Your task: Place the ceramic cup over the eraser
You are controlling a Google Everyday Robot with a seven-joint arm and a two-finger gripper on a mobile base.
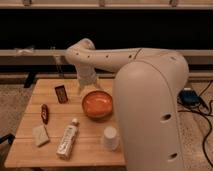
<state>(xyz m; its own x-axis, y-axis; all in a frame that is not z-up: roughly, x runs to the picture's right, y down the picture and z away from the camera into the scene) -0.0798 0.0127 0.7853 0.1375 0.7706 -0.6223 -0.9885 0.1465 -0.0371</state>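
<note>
The ceramic cup (110, 138) is small, white and tapered. It stands at the table's front edge, to the right of the bottle. The eraser (61, 93) is a small dark flat block with a pale mark, lying at the back left of the wooden table (30, 120). My gripper (88, 88) hangs from the white arm above the back of the table, between the eraser and the orange bowl and well behind the cup. It holds nothing that I can see.
An orange bowl (97, 104) sits mid-table just in front of the gripper. A slim red object (44, 113), a pale beige block (40, 135) and a white labelled bottle (67, 140) lie at the front left. My large white body (150, 110) covers the table's right side.
</note>
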